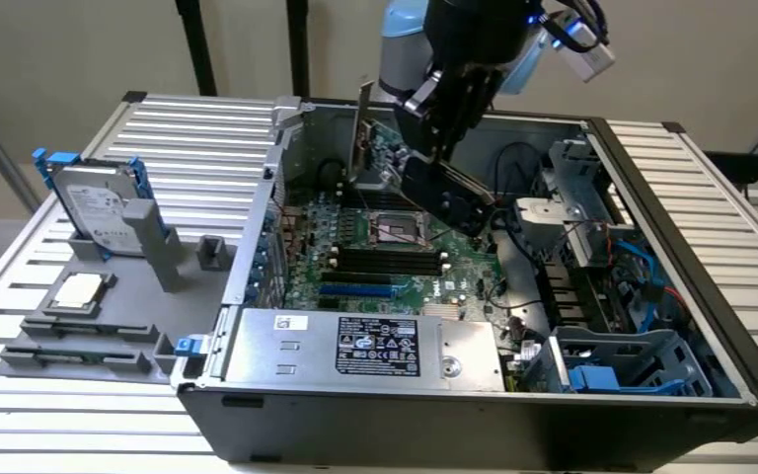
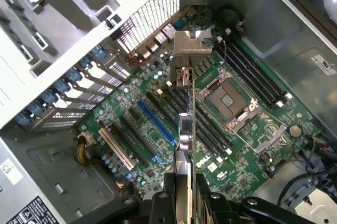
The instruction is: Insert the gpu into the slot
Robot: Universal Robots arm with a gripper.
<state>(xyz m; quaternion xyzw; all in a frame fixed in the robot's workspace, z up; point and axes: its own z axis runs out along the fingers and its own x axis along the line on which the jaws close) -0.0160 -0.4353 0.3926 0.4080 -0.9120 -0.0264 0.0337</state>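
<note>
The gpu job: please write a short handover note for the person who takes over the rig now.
Gripper: shut on the gpu, holding it on edge in the air over the motherboard, inside the open case.
The slot: blue, empty, lying to one side of the card; the two are apart.
Done: the gpu is picked up and is above the board.
Left: the gpu is not yet in the slot.

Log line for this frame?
jaws: shut on green circuit-board gpu with black cooler | gpu: above green motherboard, clear of bright-blue plastic slot | insertion: not done
</note>
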